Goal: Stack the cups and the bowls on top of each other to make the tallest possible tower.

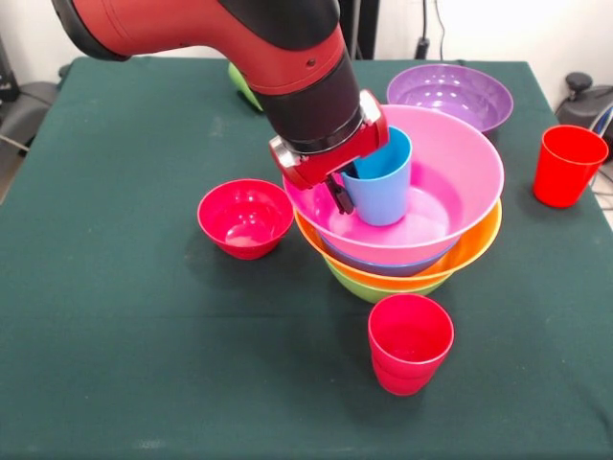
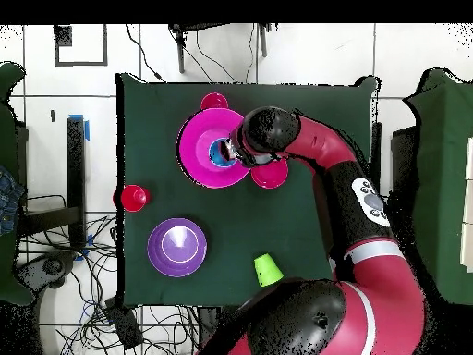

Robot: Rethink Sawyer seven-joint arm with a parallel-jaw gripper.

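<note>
The tower stands mid-table: nested bowls with a lime green bowl point(image 1: 375, 287) lowest, then the orange bowl point(image 1: 479, 247), a blue rim, and the wide pink bowl point(image 1: 460, 172) point(image 2: 196, 148) on top. A sky blue cup point(image 1: 385, 187) point(image 2: 220, 153) stands inside the pink bowl, slightly tilted. My gripper point(image 1: 347, 192) point(image 2: 229, 151) is at the cup's left rim, shut on it, with one black finger point(image 1: 340, 197) outside the wall. The other finger is hidden. The small red bowl point(image 1: 245, 217) point(image 2: 271, 174) sits beside the tower.
A purple bowl point(image 1: 450, 94) point(image 2: 176, 247) lies just behind the tower. One red cup point(image 1: 567, 165) point(image 2: 133, 197) stands at the right edge, another red cup point(image 1: 410, 342) point(image 2: 214, 100) in front of the tower. A lime green cup point(image 1: 239, 84) point(image 2: 267, 269) sits behind the arm.
</note>
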